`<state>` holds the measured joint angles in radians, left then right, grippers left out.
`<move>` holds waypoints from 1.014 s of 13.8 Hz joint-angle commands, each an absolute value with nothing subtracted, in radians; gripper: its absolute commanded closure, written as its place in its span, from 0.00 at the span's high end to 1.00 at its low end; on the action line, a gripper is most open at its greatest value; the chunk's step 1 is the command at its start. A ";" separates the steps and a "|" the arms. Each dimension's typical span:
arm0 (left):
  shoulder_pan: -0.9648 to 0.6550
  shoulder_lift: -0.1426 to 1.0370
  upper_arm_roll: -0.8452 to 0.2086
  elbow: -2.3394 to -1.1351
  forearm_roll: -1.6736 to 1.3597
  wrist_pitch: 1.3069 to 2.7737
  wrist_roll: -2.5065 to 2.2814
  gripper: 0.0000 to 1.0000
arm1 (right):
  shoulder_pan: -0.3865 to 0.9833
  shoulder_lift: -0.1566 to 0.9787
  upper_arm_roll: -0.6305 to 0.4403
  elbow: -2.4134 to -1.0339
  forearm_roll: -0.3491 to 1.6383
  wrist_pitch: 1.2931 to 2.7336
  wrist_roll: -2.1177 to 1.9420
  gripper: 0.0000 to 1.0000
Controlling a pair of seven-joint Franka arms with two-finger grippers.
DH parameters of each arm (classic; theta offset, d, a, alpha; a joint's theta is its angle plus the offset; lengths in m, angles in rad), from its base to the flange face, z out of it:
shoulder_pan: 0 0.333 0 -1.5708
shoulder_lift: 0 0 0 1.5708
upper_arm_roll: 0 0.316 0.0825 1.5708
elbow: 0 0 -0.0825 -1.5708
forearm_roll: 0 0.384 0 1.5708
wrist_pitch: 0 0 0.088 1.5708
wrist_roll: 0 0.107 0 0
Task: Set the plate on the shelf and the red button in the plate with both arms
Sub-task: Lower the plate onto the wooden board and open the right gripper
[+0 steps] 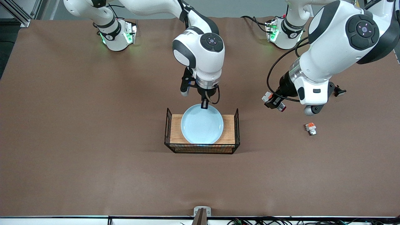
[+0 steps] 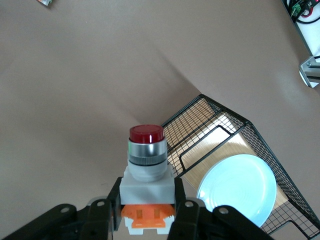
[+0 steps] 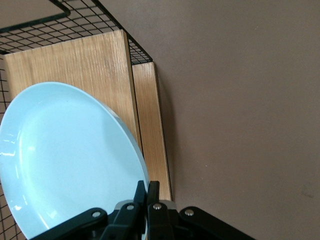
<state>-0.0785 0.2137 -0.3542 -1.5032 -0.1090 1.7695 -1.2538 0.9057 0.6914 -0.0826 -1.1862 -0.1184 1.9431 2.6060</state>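
The pale blue plate sits over the wooden floor of a black wire basket at the table's middle. My right gripper is shut on the plate's rim, at the edge farther from the front camera. I cannot tell whether the plate rests fully on the wood. My left gripper hangs over bare table toward the left arm's end, shut on the red button. It grips the white block, and the dark red cap points away from the fingers.
A similar switch part with a silver-white end lies on the table under the left arm, nearer the front camera. The basket has tall wire walls at both ends and a low wire front. Brown mat covers the table.
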 commanded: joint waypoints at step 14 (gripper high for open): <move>-0.078 0.218 -0.353 -1.502 -0.115 1.759 -1.262 0.32 | 0.910 0.736 -0.091 -1.141 -0.189 1.976 2.643 1.00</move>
